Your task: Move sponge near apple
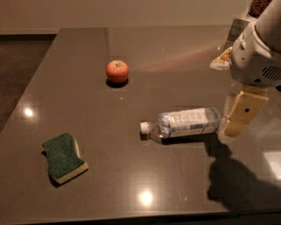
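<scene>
The sponge (64, 157), dark green on top with pale yellow foam below, lies flat near the table's front left. The apple (117, 71), small, round and red-orange, sits further back, well apart from the sponge. My gripper (240, 115) hangs at the right side, well above the table and to the right of the base end of a lying bottle. It is far from both the sponge and the apple and holds nothing that I can see.
A clear plastic water bottle (184, 124) lies on its side mid-table, with its white cap pointing left. The dark glossy table (131, 184) ends at the front and the left. A bag-like object (221, 59) and a container (259, 6) stand at the back right.
</scene>
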Tool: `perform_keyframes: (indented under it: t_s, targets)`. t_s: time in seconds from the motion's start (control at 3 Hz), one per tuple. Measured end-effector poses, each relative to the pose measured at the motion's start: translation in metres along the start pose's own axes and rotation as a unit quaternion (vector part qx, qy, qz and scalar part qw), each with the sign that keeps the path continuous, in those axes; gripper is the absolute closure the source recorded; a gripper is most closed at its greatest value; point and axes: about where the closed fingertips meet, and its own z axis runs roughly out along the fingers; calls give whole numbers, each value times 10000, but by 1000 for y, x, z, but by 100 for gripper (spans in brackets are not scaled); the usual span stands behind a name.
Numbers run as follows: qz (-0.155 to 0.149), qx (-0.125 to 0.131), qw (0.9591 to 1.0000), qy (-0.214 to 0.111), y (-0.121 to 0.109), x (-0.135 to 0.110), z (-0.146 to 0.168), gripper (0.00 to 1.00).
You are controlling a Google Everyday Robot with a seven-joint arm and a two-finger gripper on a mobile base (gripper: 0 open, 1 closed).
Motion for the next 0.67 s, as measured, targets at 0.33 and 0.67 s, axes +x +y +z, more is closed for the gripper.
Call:
perform_keyframes:
  t_s: [0.33,0.67]
  targets:
    - [-103,-180,9997,-131,17,-37,24,0]
    - [19,-447,9984,-355,30,-82,55,0]
